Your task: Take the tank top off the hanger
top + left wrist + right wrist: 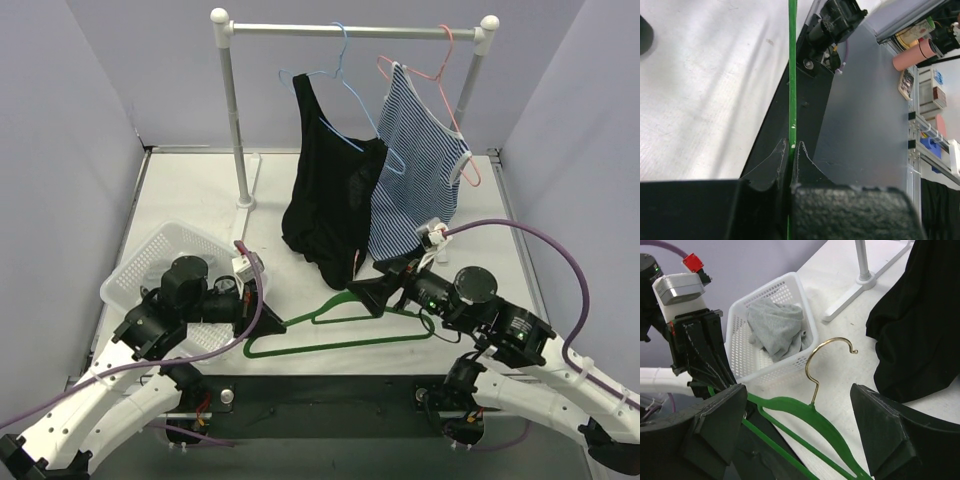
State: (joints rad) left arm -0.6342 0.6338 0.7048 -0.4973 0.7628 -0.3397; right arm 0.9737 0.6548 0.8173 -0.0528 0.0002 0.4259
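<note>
Hanger of green plastic (340, 345) (792, 75) (805, 415) is held bare above the bench (200, 190), its gold hook (827, 347) pointing towards the rack. From my left wrist feed, the left hand (260, 326) (792, 147) is pinched tight on the hanger's thin bar at its left end. My right hand (385, 290) (796, 389) is held high at the other end with its fingers spread wide, one on each side of the hook's neck, gripping nothing.

Just left of the left arm stands a white basket (165, 245) (790, 285), and the right wrist feed shows a crumpled grey garment (775, 332) inside it; I cannot tell its cut from here.

Further back, a black tank top (325, 200) (925, 315) hangs from a blue hanger (343, 45) and a striped tank top (415, 170) from a pink hanger (447, 55), the two touching side by side. Both hang on the white rack (350, 30) at the far side of the bench. The black one droops low, just beyond my right hand.
</note>
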